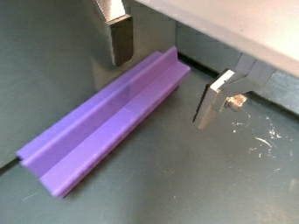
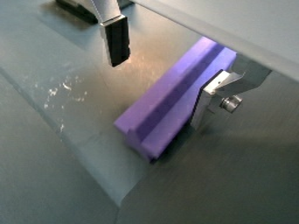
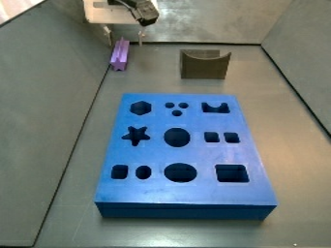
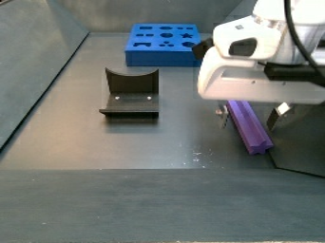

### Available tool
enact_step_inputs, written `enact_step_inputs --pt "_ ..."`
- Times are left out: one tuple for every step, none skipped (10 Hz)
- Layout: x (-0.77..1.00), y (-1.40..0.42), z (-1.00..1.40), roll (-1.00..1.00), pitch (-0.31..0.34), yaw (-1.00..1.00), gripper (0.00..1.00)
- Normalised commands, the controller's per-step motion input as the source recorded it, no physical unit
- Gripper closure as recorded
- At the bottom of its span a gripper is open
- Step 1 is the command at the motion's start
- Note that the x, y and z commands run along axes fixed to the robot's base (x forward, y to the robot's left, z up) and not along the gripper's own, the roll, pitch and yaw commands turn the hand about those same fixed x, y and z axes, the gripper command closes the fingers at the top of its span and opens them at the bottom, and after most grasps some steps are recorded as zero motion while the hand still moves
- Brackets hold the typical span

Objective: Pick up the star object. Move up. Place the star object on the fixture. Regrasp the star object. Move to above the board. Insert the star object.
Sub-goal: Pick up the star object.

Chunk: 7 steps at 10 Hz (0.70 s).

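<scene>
wrist views close above gripper (image 1: 163, 74), side views opposed across board (image 3: 185, 153)

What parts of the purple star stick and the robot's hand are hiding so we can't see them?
- Star object: in a side view, its far end is covered by the white wrist body.
- Star object in a wrist view: one silver finger blocks part of its side, so contact there cannot be told.
- Gripper: in a side view, its fingers are too small to make out.
- Gripper: in both wrist views, the finger tops are cut off by the edge and mount.

Even soft light, faint floor glare, low-resolution, slightly blurred frames
</scene>
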Motion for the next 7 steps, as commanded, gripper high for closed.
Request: enact_step_inputs --pt "0.12 0.12 -0.77 -0.17 -0.104 -0.07 0.00" --pt "0.50 0.15 -0.74 -0.20 -0.090 0.00 0.00" --pt "0.43 0.07 -0.73 -0.20 -0.110 0.00 0.00" --pt "0.11 0.00 -0.65 -0.18 -0.106 0.00 0.00" --pt "0.00 0.00 -0.61 -0.09 -0.084 -0.03 0.00" --pt "-0.15 -0.05 -0.39 -0.08 -0.050 -0.13 0.00" --pt "-0.21 -0.15 -0.16 -0.08 -0.059 -0.13 0.00"
